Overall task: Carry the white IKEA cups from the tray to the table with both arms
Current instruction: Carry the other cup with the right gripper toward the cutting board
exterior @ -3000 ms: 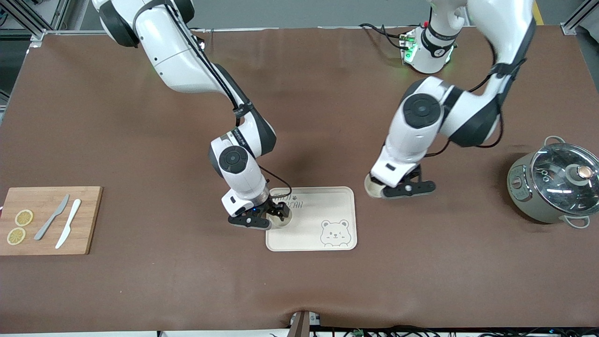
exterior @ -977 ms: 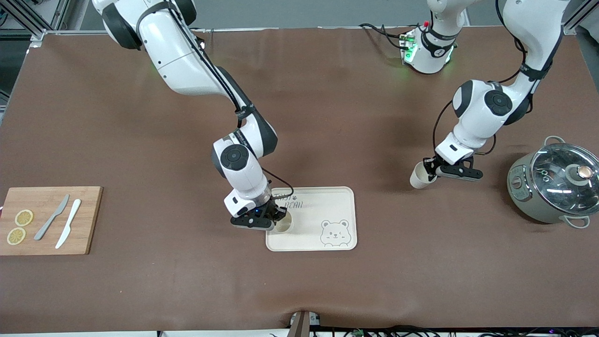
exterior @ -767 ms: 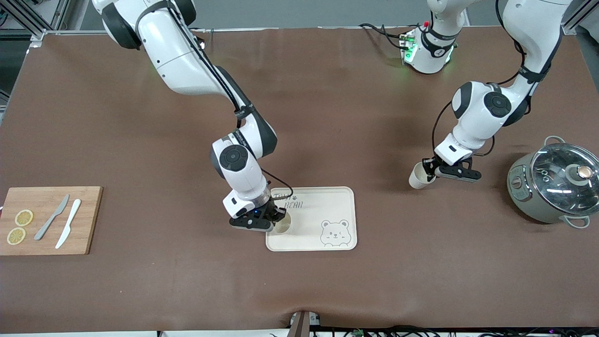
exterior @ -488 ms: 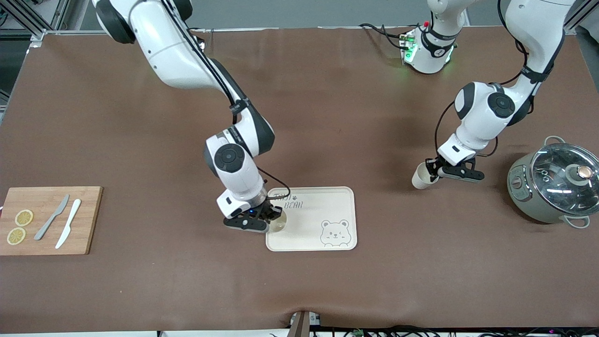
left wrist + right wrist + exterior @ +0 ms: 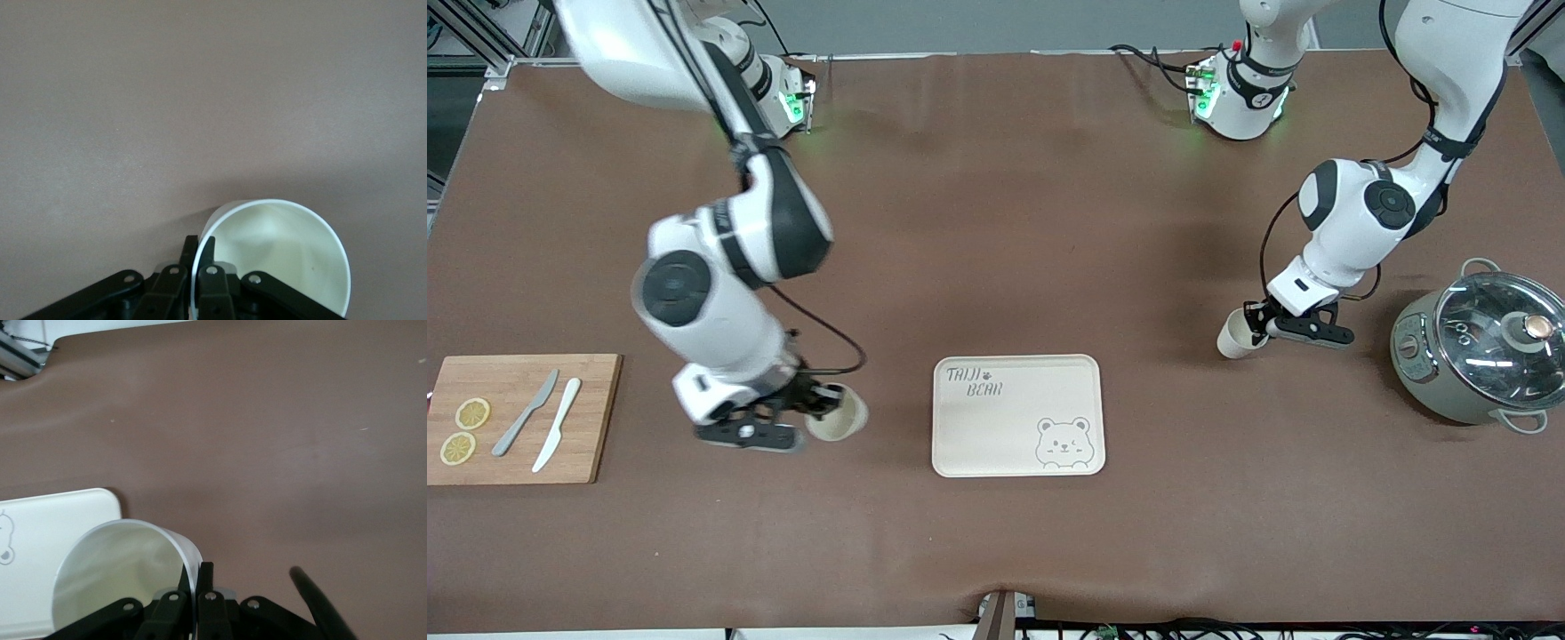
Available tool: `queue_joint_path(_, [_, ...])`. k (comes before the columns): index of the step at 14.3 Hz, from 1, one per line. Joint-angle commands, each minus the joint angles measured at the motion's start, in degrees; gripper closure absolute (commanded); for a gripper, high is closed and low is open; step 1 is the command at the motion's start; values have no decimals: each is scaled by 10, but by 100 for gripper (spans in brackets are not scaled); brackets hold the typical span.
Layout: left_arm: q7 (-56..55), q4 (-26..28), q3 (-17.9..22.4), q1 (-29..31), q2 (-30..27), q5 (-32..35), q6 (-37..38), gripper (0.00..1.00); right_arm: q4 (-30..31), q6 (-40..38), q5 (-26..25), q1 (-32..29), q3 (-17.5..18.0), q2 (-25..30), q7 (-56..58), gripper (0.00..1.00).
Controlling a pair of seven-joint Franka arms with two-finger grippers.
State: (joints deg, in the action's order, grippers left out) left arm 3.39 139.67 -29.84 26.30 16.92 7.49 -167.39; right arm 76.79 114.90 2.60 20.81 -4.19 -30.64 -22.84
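Brown matting covers the bench (image 5: pixel 996 551) on which I run both arms. Largest on it is the grey pot (image 5: pixel 1476 356) with glass lid, near the edge at the left arm's end. Next, the wooden cutting board (image 5: pixel 596 418) at the right arm's end edge carries two knives and two lemon slices. Midway along the bench sits the bear-printed tray (image 5: pixel 1018 436), nothing on it.

Right gripper (image 5: pixel 805 418): I have it over bare matting between board and tray, pinching the wall of one white cup (image 5: pixel 838 414) (one finger inside the rim, one outside, as the right wrist view confirms (image 5: pixel 120 567)). That cup is tilted and off the tray.

Left gripper (image 5: pixel 1258 331): over the matting between tray and pot, clamped likewise on the rim of the second white cup (image 5: pixel 1234 336), which leans with its mouth toward the left arm's base; its wrist view shows the rim (image 5: pixel 273 253) between the fingers.
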Motion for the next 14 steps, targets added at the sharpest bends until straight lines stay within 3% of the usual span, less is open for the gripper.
queue_joint_path(1, [21, 3, -2, 7, 0, -5, -5, 100, 33, -13, 0, -40, 11, 38, 58, 100])
queue_joint_path(7, [100, 4, 1, 58, 7, -5, 17, 100, 72, -13, 2, -121, 12, 56, 204, 100])
queue_joint_path(12, [109, 1, 2, 62, 15, -5, 17, 100, 106, 8, 15, -186, 13, 59, 328, 100])
queue_joint_path(14, [108, 2, 3, 61, 15, -5, 17, 75, 146, 54, 58, -217, 12, 59, 400, 100])
